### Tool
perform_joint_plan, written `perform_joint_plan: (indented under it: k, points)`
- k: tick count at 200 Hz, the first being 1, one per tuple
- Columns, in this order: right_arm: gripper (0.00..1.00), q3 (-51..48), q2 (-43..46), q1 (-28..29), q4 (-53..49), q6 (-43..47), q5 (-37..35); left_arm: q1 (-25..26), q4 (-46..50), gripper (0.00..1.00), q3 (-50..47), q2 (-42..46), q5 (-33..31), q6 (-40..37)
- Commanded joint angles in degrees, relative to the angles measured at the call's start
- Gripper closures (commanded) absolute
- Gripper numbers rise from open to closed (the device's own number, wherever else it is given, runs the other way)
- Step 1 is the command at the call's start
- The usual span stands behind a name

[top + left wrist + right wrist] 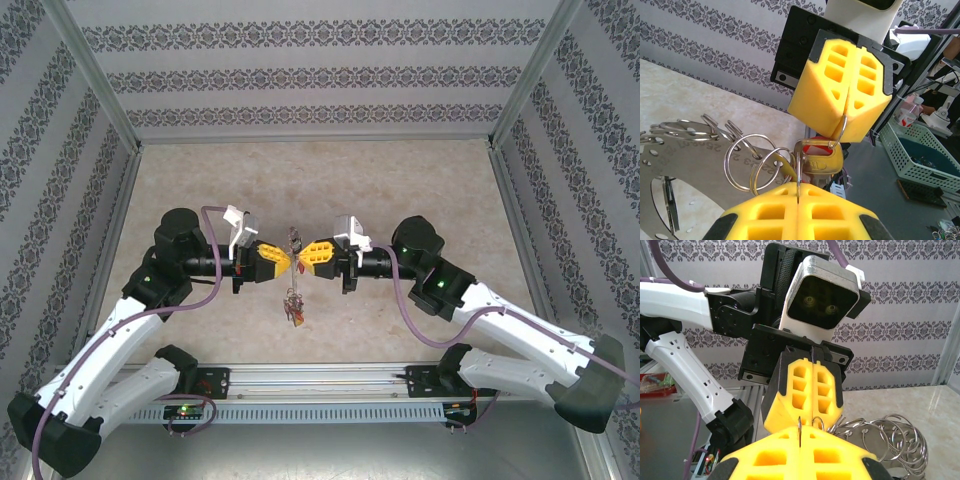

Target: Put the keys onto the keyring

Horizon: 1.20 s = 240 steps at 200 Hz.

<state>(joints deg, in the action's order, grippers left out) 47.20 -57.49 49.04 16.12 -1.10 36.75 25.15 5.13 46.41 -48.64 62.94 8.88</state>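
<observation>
The left gripper [283, 260] is squeezed tight on a thin grey wire, and that wire looks like part of the keyring [293, 238]. In its own wrist view the wire pokes up from between its two yellow fingers [765, 210]. The keyring is held up in the air, in the middle, between the two arms and above the table [400, 180]. A bunch of keys [293, 308] hangs down from it. Up close, some small rings [747, 160] sit on the left side. Just beside them is a key with a red tag [815, 161], right between the two grippers. I cannot tell if it is all the way on the wire. The right gripper [303, 256] is squeezed tight too, pinching the thin wire from the other side. I think the step now is getting the red key onto the loop. The next move needs tiny, slow pushes. One gripper should hold the wire firm while the other slides the key along. A hard pull could bend the thin wire or make it slip out.
</observation>
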Motion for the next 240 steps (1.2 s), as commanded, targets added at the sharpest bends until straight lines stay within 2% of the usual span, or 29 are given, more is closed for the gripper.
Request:
perform_joint_plan:
  k: [1,63,240]
  points:
    - [1.0,1.6,-0.4,0.9,1.9,0.5,0.8,0.7,-2.2,1.0,2.0,0.4,1.1,-1.5]
    - [1.0,1.0,0.2,1.1,2.6,1.5,-3.7,0.8,-1.7,1.0,1.6,0.8,0.8,-1.8]
    - [1.0,1.3,-2.0,1.2,2.1,1.8,-4.1,1.0,-1.3,1.0,1.4,1.1,-0.2,-2.2]
